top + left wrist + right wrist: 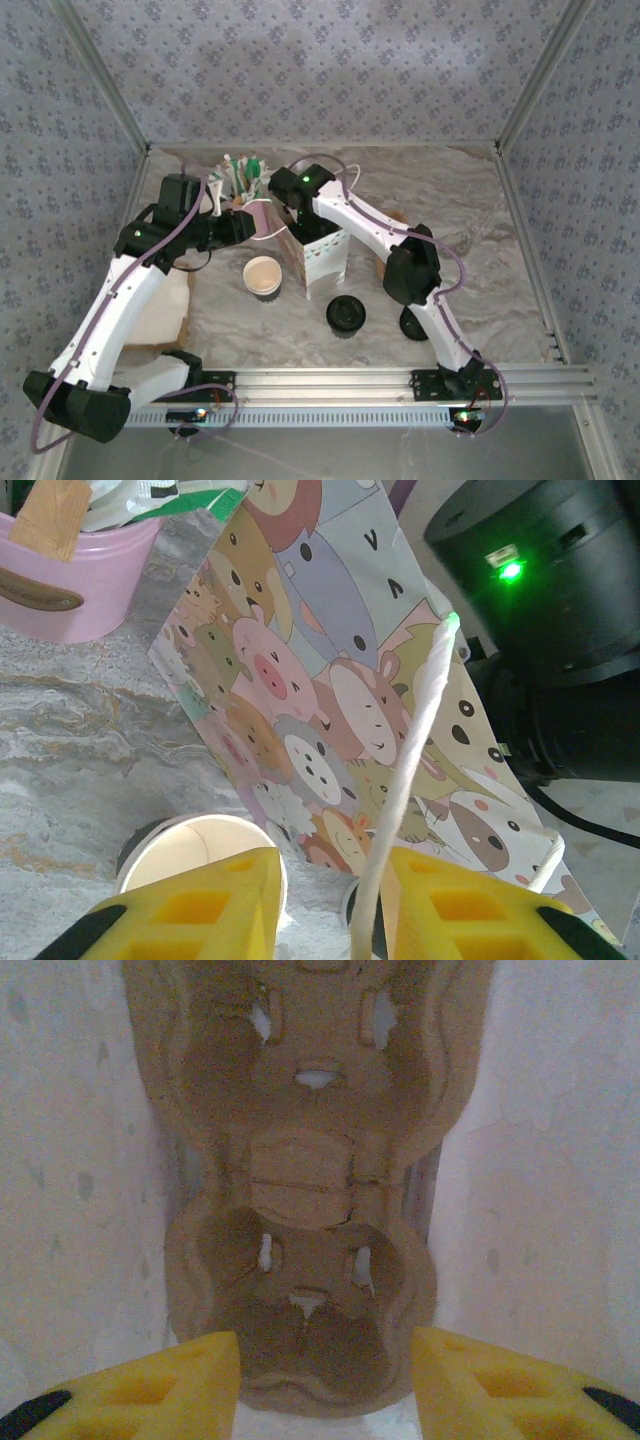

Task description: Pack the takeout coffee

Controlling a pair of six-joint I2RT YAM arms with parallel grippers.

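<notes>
The takeout coffee stands in two cups on the table: the open paper cup (263,275), cream inside, and one with its black lid (346,314) on to the right; a loose black lid lies further right. The open cup (190,845) sits below my left gripper (335,900). That gripper (243,226) is at the top left of the cartoon-print paper bag (322,255), jaws apart, with the bag's white cord handle (415,750) running taut between them against the right finger. My right gripper (325,1380) is down inside the bag, open, its fingers either side of the near end of the brown moulded carrier (310,1180).
A pink cup (238,190) of straws and sticks stands behind the bag, close to my left gripper. Flat cardboard (160,310) lies at the left under the left arm. The right arm's black wrist (560,590) hangs over the bag's mouth.
</notes>
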